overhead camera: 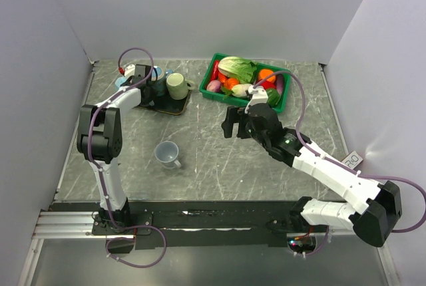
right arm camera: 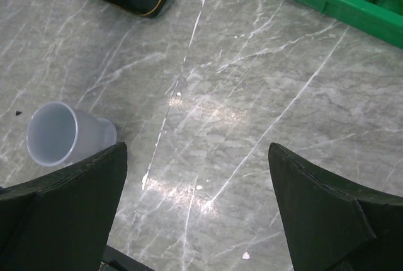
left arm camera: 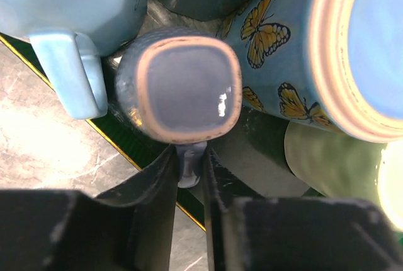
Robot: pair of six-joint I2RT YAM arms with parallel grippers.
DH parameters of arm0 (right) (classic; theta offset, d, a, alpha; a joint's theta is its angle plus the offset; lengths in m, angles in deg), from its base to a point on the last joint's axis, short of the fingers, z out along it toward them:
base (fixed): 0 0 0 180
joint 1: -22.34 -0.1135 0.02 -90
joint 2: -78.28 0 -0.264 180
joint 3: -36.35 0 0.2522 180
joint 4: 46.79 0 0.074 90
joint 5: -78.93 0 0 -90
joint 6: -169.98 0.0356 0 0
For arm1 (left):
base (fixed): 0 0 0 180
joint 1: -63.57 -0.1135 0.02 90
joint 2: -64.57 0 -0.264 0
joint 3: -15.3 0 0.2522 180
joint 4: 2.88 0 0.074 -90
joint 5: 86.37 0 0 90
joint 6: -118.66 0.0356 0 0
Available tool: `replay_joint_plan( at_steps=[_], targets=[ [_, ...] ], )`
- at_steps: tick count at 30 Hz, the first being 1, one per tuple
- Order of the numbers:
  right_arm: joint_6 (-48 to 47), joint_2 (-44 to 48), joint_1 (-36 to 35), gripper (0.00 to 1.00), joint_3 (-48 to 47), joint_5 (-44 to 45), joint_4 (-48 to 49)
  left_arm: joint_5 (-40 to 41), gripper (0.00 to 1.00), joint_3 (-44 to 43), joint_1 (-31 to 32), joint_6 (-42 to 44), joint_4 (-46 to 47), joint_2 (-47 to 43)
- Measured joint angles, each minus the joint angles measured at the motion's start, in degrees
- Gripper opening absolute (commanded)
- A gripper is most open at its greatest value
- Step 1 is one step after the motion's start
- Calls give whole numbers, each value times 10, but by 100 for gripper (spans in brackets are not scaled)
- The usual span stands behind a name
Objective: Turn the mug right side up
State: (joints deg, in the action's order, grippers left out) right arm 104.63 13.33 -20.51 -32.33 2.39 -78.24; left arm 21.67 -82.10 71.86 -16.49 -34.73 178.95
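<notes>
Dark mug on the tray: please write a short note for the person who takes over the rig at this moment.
Left gripper: shut on the handle of the dark blue mug, which stands base up on the tray among other mugs.
Right gripper: open, holding nothing, over the table.
Done: handle is grasped.
Left: lift the mug, turn it right side up, set it down.

A dark blue-grey mug (left arm camera: 189,85) stands upside down on a black tray (left arm camera: 135,151), its tan-ringed base facing up, close between a pale blue mug (left arm camera: 69,6) and a butterfly mug (left arm camera: 277,38).
</notes>
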Motion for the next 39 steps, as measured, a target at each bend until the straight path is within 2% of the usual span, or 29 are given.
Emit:
replay_joint_plan(
  at_steps=[2, 3, 4, 16, 22, 26, 32, 39],
  targets=[
    [1, 4, 2, 98, 2, 2, 0, 0, 12, 0, 0, -1, -2, 0],
    [2, 6, 3, 98, 2, 3, 0, -1, 2, 0, 0, -1, -2, 0],
    [3, 7, 3, 98, 2, 4, 1, -1, 1, -1, 0, -1, -2, 0],
    [19, 11, 10, 100, 5, -14, -3, -17, 1, -15, 2, -19, -54, -14],
    [39, 5, 24, 100, -31, -61, -19, -84, 1, 6, 2, -44, -88, -109],
    [58, 3, 43, 100, -65, -117, -13, -169, 1, 7, 2, -63, -92, -193],
    [102, 1, 61, 99, -92, -212, 25, -346, 1, 47, 2, -119, 24, -298],
    [198, -23, 83, 97, -105, -322, 144, -514, 1, 115, 8, -254, 278, -331]
  ],
)
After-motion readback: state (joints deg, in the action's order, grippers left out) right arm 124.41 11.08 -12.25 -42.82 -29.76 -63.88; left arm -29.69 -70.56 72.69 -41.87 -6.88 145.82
